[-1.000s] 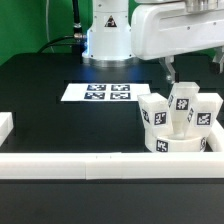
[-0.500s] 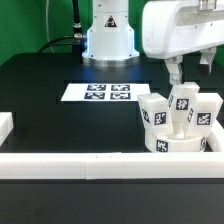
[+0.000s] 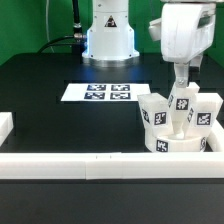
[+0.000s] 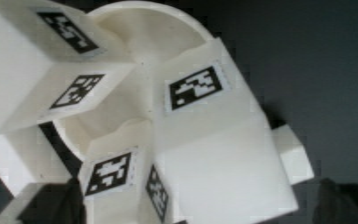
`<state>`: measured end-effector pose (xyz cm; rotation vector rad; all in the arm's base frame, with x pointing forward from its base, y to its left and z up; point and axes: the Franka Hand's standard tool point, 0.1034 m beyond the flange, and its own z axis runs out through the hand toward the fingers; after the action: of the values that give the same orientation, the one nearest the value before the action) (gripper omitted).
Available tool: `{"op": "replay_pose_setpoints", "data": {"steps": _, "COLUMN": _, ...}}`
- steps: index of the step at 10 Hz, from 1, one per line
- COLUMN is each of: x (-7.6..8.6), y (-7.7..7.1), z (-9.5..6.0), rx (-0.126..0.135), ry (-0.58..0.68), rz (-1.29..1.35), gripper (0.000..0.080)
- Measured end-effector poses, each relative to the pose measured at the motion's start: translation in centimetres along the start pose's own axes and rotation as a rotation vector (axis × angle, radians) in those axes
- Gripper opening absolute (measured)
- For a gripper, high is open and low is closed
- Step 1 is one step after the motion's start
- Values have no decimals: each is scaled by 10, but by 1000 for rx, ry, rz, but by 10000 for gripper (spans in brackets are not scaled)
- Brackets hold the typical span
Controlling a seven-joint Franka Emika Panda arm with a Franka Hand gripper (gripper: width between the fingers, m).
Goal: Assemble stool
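Arm swung over stool [image 3: 178, 122]; border rail [image 3: 100, 163] in front; jaws open

The work surface is a flat matt black table top [image 3: 50, 120] filling most of the exterior frame. A thin flat white marker board [image 3: 97, 93] printed with black square tags lies at centre frame. A long white border rail [image 3: 100, 163] runs across the lower part, and a short white rail block [image 3: 5, 126] sits at the left edge. A green backdrop [image 3: 35, 25] occupies the upper left. A dark cable [image 3: 62, 41] trails there. Lighting is even.
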<state>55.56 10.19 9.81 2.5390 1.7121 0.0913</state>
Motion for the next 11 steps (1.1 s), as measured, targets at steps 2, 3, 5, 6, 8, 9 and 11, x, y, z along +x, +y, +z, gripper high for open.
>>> {"op": "replay_pose_setpoints", "data": {"steps": 2, "x": -2, "y": -2, "z": 3, "rx": -4, "ry": -16, "rz": -102, "gripper": 649}}
{"op": "replay_pose_setpoints", "data": {"steps": 3, "x": -3, "y": -3, "z": 5, "rx": -5, "ry": -28, "rz": -163, "gripper": 649}}
{"op": "replay_pose_setpoints", "data": {"steps": 5, "x": -6, "y": -5, "z": 9, "rx": -3, "ry": -46, "rz": -275, "gripper": 649}}
{"op": "replay_pose_setpoints", "data": {"steps": 6, "x": -8, "y": -4, "z": 10, "rx": -3, "ry": -53, "rz": -309, "gripper": 649}}
{"op": "replay_pose_setpoints", "data": {"steps": 8, "x": -8, "y": -5, "z": 11, "rx": -4, "ry": -57, "rz": -284, "gripper": 522}}
{"op": "replay_pose_setpoints", "data": {"steps": 9, "x": -8, "y": -5, "z": 11, "rx": -4, "ry": -58, "rz": -281, "gripper": 522}}
{"op": "replay_pose_setpoints", "data": {"steps": 11, "x": -11, "y": -3, "z": 11, "rx": -4, "ry": -58, "rz": -274, "gripper": 331}}
